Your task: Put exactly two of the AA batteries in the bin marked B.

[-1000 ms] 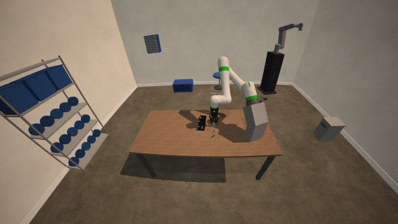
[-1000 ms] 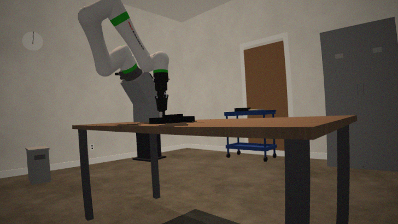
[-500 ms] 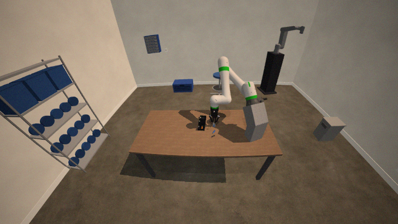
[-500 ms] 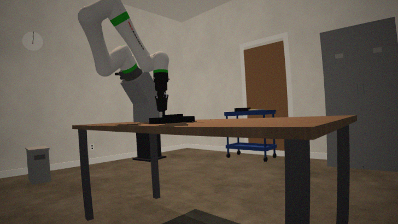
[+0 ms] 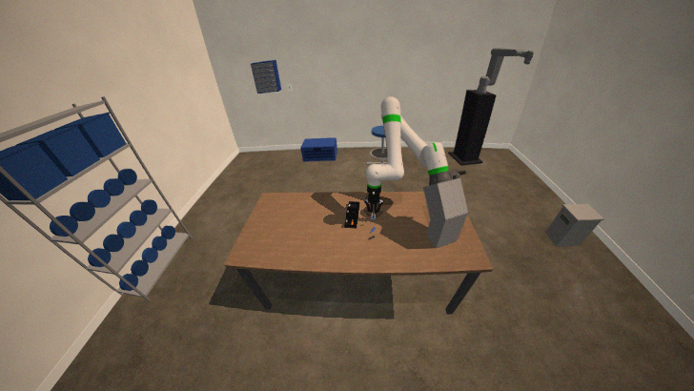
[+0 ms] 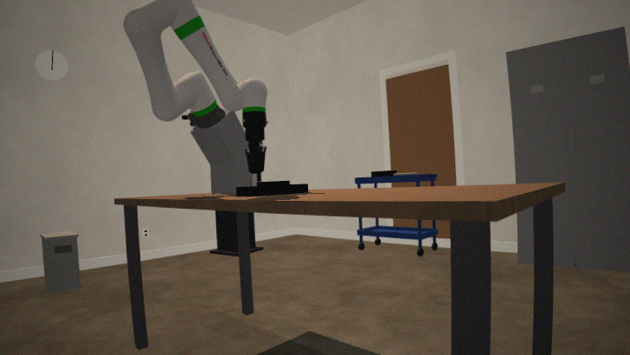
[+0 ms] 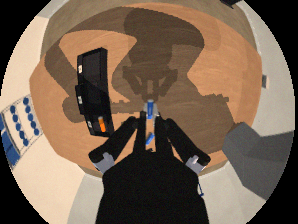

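My gripper [image 7: 149, 108] is shut on a blue AA battery [image 7: 150, 119] that lies lengthwise between the fingertips. In the top view the gripper [image 5: 373, 212] stands low over the table, just right of the black bins [image 5: 352, 215]. The bins show as a long black block at the left of the wrist view [image 7: 92, 90], with something orange [image 7: 100, 124] at the near end. I cannot read the bin marks. Another small blue battery [image 5: 373, 229] and a dark small item [image 5: 370, 237] lie on the table in front of the gripper. In the exterior view the gripper [image 6: 257, 175] sits right behind the bins [image 6: 271, 188].
The arm's grey base block [image 5: 445, 211] stands on the right side of the table. The table's front edge [image 5: 358, 269] is well away from the gripper.
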